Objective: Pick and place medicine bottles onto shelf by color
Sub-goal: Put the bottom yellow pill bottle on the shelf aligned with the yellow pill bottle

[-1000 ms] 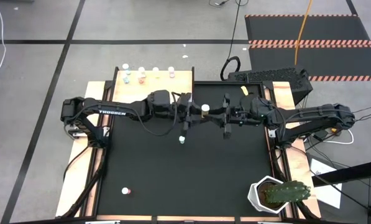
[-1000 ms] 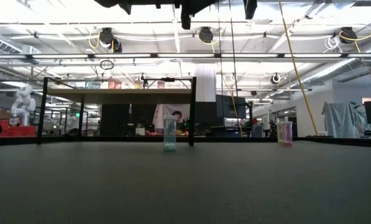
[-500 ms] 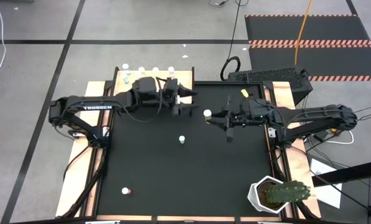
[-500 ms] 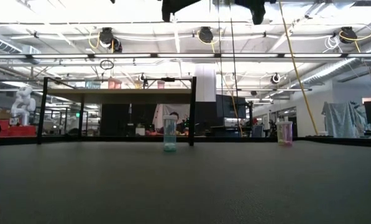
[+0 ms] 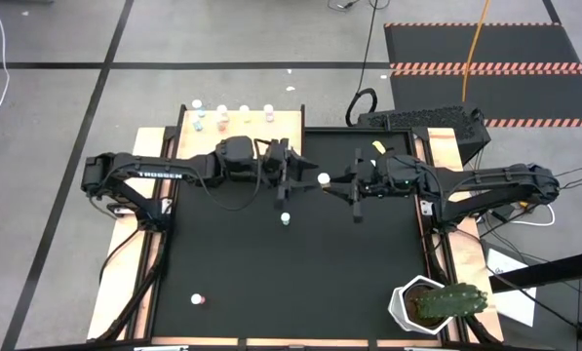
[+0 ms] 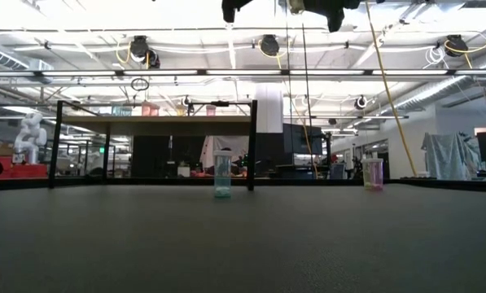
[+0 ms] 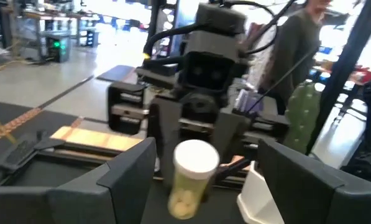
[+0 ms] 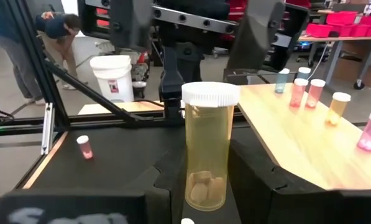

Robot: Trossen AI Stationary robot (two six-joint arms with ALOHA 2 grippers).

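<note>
Fingers of the right gripper (image 5: 331, 182) were clamped low on a yellow-tan medicine bottle (image 8: 210, 145), holding it upright above the middle of the black worktop (image 5: 232, 273), white cap up and long axis vertical. Facing it, the left gripper (image 5: 303, 178) stood spread, its two dark fingers (image 7: 124, 177) parted to either side of the same bottle (image 7: 191, 177) without touching it. In the high view the white cap (image 5: 323, 178) showed as a dot between the two arms, just beyond the left fingertips.

The handover, to my eye, turned on that gap: the bottle lay straight ahead of the left gripper and between its fingers, so a short advance and a squeeze on the upper body, above the right gripper's hold, looked to be all it needed. The left arm also seemed the better placed for delivery, since the pale-wood shelf (image 5: 289, 129) stood at the far edge of the worktop on that arm's side, already carrying a row of small bottles (image 5: 221, 120).

Two more waited on the mat: a blue-bodied bottle (image 5: 285, 219) just nearer than the grippers, and a pink bottle (image 5: 199, 299) well apart near the front left. A potted cactus (image 5: 445, 302) sat at the front right corner, clear of both arms.
</note>
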